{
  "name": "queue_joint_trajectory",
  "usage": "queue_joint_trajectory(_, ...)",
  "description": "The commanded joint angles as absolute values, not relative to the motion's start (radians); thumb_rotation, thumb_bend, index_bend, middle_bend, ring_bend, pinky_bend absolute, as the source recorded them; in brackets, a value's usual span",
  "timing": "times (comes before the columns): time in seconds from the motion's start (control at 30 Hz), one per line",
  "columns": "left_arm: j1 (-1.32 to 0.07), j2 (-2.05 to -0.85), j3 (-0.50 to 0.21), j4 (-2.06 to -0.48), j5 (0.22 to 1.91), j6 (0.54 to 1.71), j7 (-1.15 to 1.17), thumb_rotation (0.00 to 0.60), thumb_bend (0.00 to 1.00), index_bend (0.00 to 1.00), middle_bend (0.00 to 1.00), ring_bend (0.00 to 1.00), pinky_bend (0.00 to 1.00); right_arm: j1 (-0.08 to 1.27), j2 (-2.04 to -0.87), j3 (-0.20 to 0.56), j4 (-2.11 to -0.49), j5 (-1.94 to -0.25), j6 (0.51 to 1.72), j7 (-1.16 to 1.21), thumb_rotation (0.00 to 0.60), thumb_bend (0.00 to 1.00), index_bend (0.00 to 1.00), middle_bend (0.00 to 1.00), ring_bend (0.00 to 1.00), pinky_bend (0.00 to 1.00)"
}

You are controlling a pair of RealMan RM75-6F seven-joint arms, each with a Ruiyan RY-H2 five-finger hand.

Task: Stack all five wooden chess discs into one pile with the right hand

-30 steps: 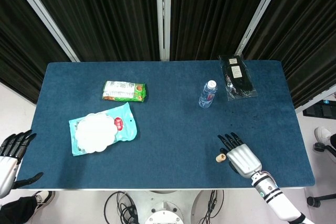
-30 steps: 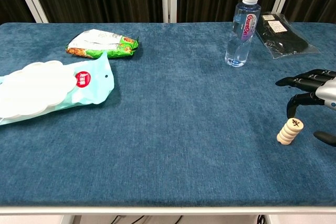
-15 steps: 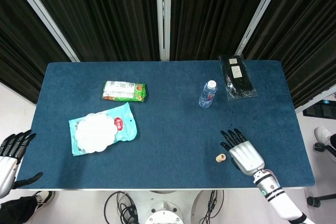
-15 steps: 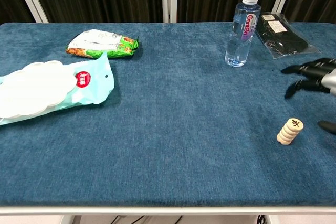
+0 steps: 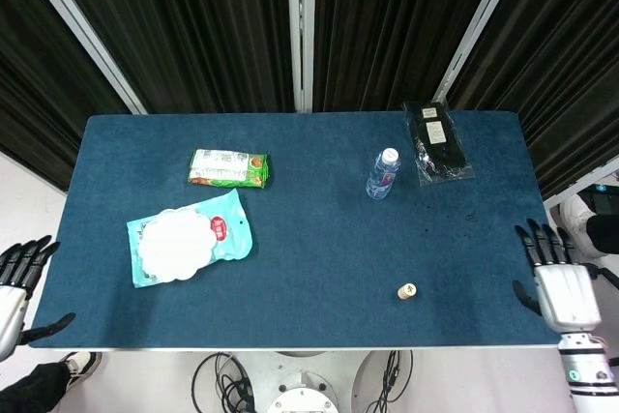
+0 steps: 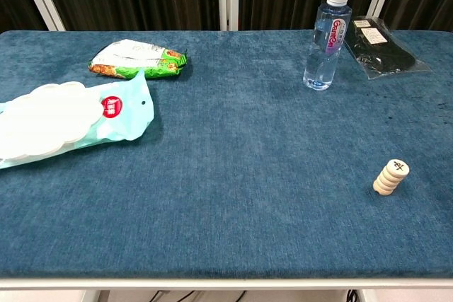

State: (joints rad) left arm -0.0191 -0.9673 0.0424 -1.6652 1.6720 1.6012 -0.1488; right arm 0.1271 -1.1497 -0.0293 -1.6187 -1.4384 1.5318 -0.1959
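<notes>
On the blue table (image 5: 309, 239) the pile of discs (image 6: 391, 177) stands well to the left of our empty, spread right hand (image 5: 559, 282), so we should keep the hand away from it.

On the table (image 5: 309, 239), the disc pile (image 6: 391, 177) is standing at my four o'clock, the bottle (image 6: 325, 40) at one o'clock behind it. My right hand (image 5: 559, 282) is hanging off the three o'clock edge, my left hand (image 5: 14, 282) off nine o'clock.
</notes>
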Motion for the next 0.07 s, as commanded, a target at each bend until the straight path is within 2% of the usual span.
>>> queue_joint_trajectory(0.03, -0.018, -0.971, 0.039, -1.664, 1.668, 1.602, -0.142, 0.6, 0.0, 0.07, 0.01, 0.0, 0.0, 0.086, -1.125, -0.013, -1.577, -1.395, 1.533, -0.144, 0.6, 0.23, 0.0, 0.0, 0.0, 0.0)
queue_joint_trajectory(0.07, -0.019, -0.972, 0.039, -1.664, 1.665, 1.599, -0.14, 0.6, 0.0, 0.07, 0.01, 0.0, 0.0, 0.084, -1.126, -0.012, -1.575, -1.398, 1.533, -0.141, 0.6, 0.23, 0.0, 0.0, 0.0, 0.0)
